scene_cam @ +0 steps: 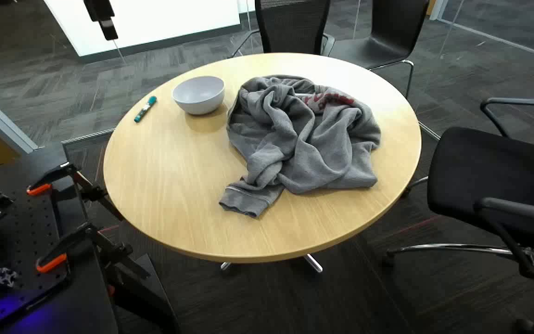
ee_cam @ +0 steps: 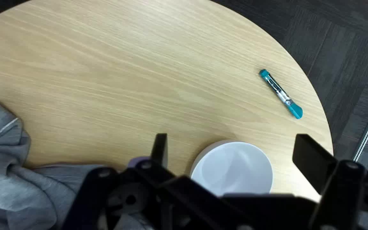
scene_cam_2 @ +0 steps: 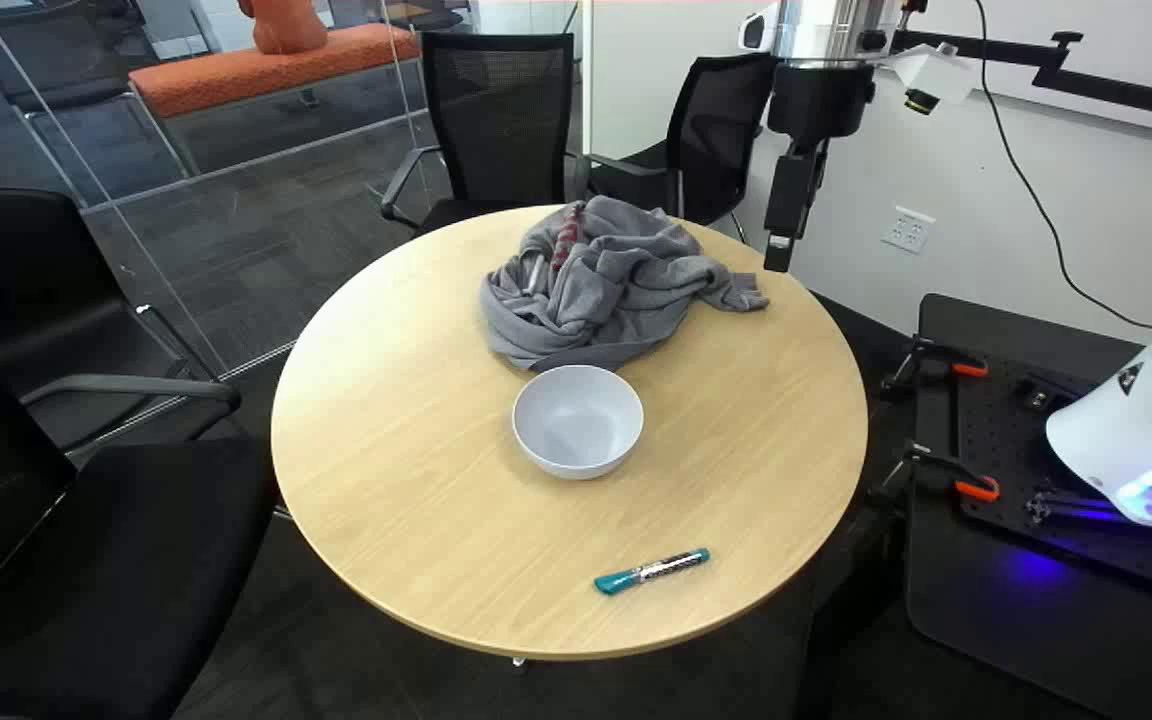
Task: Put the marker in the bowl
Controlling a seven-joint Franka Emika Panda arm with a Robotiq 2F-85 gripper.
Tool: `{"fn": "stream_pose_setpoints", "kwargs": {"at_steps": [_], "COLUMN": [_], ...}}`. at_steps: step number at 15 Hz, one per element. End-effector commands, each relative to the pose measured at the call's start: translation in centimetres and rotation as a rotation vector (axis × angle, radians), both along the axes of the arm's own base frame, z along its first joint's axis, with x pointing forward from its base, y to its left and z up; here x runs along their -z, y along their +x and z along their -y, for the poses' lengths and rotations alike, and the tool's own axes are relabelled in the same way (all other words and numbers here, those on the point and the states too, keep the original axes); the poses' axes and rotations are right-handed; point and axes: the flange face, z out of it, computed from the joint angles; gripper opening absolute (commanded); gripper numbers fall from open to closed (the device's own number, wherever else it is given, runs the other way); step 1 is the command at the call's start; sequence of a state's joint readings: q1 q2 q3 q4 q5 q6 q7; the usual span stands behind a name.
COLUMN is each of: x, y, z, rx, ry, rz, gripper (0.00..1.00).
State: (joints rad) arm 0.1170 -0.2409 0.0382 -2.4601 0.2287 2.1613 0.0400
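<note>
Teal-ended marker (scene_cam_2: 653,570) is lying flat on the round wooden worktop (scene_cam_2: 386,420), close to the edge, outside the bowl (scene_cam_2: 577,425), with a clear gap between the two. Bowl is pale grey, upright. Grey sweatshirt (scene_cam: 304,144) bunched up just beside it, one sleeve trailing out, some red lettering (scene_cam: 327,99); I can't tell whether sweatshirt and bowl touch. Wrist view: fingers (ee_cam: 313,163) spread wide, holding nothing. They hang in the air, higher than the worktop, pointing down; in both exterior views they're side-on, so the spread can't be judged there. Bowl shows between them from the wrist, lower part hidden by dark hardware (ee_cam: 203,204); marker is in plain sight past it, well apart from the fingers. Black chairs (scene_cam_2: 501,120) stand round the worktop. White robot base (scene_cam_2: 1146,430) sits on a black side stand (scene_cam_2: 1016,615), orange-handled clamps (scene_cam_2: 976,489) along the stand's edge nearest the worktop. Orange bench (scene_cam_2: 266,75) in the background.
</note>
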Motion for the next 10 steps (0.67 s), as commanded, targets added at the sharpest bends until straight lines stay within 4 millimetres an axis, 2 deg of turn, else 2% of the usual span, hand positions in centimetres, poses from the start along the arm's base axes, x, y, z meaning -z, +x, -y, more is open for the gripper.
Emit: {"fn": "stream_pose_setpoints", "kwargs": {"at_steps": [1,7,10], "x": [0.0,-0.1,-0.4], "y": [0.0,0.0,-0.3], "z": [0.0,-0.2,-1.8], "rx": [0.0,0.008,-0.008], "ry": [0.0,0.0,-0.008], "rz": [-0.001,0.013,0.074], "gripper": [1.0,1.0,1.0]}}
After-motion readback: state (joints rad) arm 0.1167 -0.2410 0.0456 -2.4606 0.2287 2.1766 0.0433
